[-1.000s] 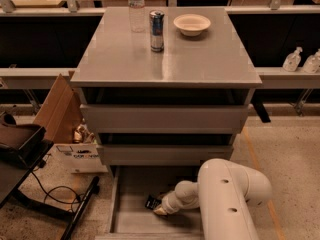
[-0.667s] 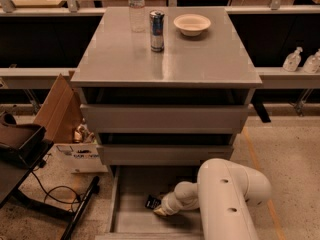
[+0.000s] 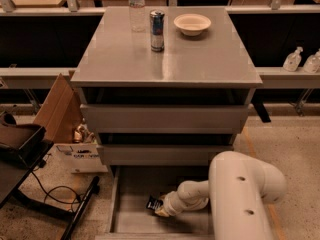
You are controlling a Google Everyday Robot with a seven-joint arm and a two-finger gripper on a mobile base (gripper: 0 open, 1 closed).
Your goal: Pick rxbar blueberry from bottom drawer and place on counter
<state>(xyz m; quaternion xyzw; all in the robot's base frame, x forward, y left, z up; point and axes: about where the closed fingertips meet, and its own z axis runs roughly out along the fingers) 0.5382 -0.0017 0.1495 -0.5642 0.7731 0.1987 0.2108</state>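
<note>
The bottom drawer (image 3: 130,219) is pulled open below the cabinet and shows its flat grey floor. The rxbar blueberry (image 3: 153,203), a small dark bar, is held in my gripper just above the drawer floor near the middle. My gripper (image 3: 160,207) reaches down into the drawer from the right, at the end of the white arm (image 3: 240,199), and sits right at the bar, partly covering it. The counter (image 3: 165,49) is the grey top of the cabinet, well above the gripper.
On the counter stand a silver-blue can (image 3: 157,30), a clear water bottle (image 3: 136,6) and a white bowl (image 3: 192,23). The two upper drawers (image 3: 165,119) are shut. A cardboard box (image 3: 60,109) and a black stand (image 3: 20,149) stand on the floor at the left.
</note>
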